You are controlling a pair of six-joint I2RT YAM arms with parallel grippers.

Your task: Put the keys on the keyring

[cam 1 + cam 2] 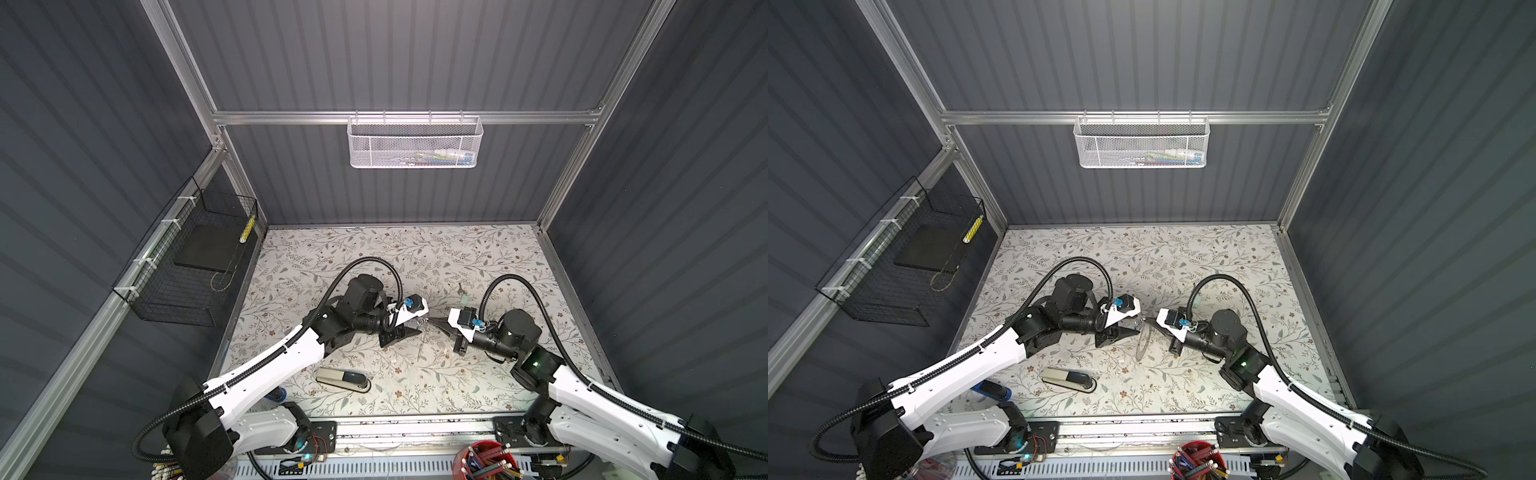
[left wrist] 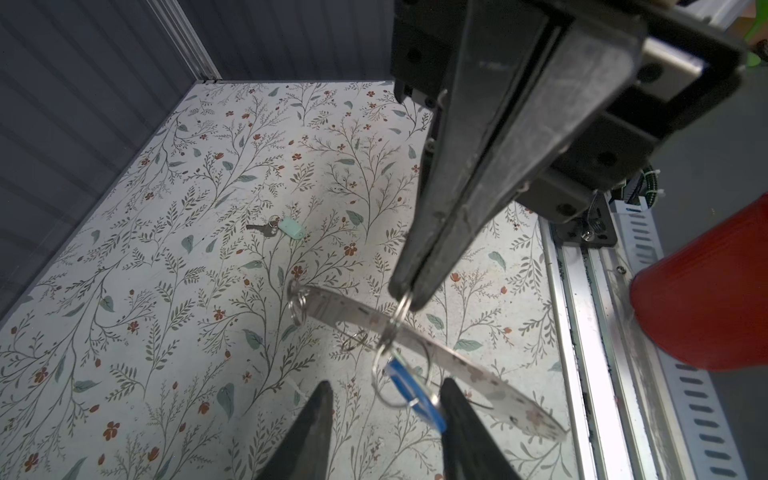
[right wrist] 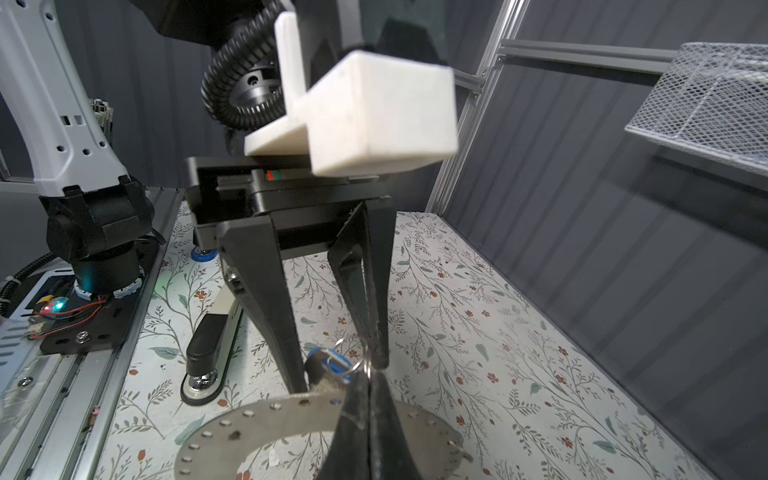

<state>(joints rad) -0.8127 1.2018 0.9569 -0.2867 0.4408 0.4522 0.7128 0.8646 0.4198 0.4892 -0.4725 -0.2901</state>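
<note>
Steel keyring [image 3: 266, 419], stiff, slippery, hangs by split ring [image 2: 402, 305] in clamped right claw [image 2: 409, 297]; at nine o'clock, parted left claw [image 2: 387, 382] straddles grippable blue tag [image 2: 415, 395].

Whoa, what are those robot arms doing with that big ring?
They're putting keys on it. The right pincer pinches the big grey keyring and holds it up, tilted. The left pincer is open around the blue-tagged key, which seems to dangle from the ring. The mint-tagged key lies on the table, not yet on.
</note>
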